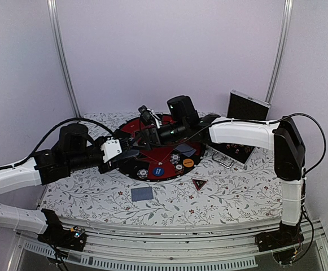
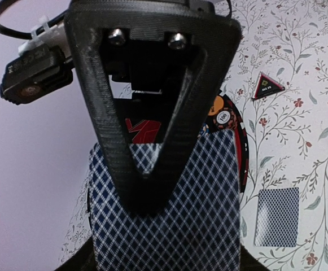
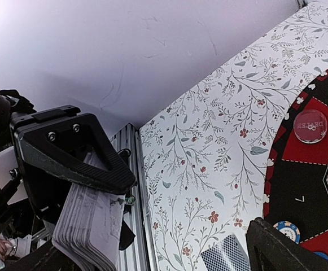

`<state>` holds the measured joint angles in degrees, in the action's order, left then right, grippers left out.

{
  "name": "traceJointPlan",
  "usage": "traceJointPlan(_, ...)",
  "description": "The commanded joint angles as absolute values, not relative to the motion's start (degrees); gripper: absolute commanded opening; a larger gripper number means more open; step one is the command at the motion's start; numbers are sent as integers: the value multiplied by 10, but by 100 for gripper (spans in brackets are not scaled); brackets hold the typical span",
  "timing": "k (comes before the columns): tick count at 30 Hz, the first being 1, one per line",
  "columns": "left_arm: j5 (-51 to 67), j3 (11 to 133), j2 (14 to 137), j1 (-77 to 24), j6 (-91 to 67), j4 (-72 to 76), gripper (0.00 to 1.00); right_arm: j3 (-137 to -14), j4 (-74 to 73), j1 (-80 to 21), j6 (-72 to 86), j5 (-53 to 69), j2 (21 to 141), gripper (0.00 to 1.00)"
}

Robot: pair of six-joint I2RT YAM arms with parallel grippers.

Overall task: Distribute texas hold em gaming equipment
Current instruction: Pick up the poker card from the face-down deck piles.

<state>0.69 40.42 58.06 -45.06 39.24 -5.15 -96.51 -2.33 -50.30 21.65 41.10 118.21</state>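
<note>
My left gripper [image 1: 127, 150] is shut on a deck of playing cards [image 2: 169, 231] with blue diamond backs, held by its edges over the left rim of the round red-black board [image 1: 172, 148]. My right gripper [image 1: 149, 129] stands open at the deck, one finger [image 2: 152, 141] lying across the top card. A single card [image 1: 142, 193] lies face down on the floral cloth. The black-red triangular marker [image 1: 199, 183] lies right of it. On the board sit a blue disc [image 1: 158, 169], an orange disc [image 1: 188, 162] and striped chips [image 1: 143, 173].
The silver-edged black case [image 1: 247, 106] stands open at the back right, its lower half [image 1: 234, 151] beside the board. A clear dealer button [image 3: 309, 125] rests on the board's left side. An aluminium rail [image 3: 131, 186] runs along the table's left edge.
</note>
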Motion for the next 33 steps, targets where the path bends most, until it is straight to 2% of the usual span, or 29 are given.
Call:
traceJointPlan(1, 14, 401, 567, -448, 395, -29, 53, -980, -77, -503, 200, 346, 1171, 100)
traceJointPlan(8, 12, 402, 569, -448, 395, -29, 53, -971, -117, -498, 181, 336, 1148, 95)
traceJointPlan(13, 12, 401, 570, -448, 396, -29, 53, -986, -134, -499, 179, 360, 1143, 84)
traceJointPlan(15, 11, 402, 571, -448, 396, -29, 53, -990, -137, -499, 178, 375, 1143, 78)
traceJointPlan(21, 8, 401, 570, -448, 396, -30, 53, -994, -140, -503, 178, 402, 1134, 50)
traceJointPlan(31, 8, 401, 571, -448, 396, -30, 53, -991, -162, -503, 173, 390, 1110, 13)
traceJointPlan(33, 7, 401, 572, -448, 396, -30, 53, -991, -170, -503, 169, 381, 1106, 9)
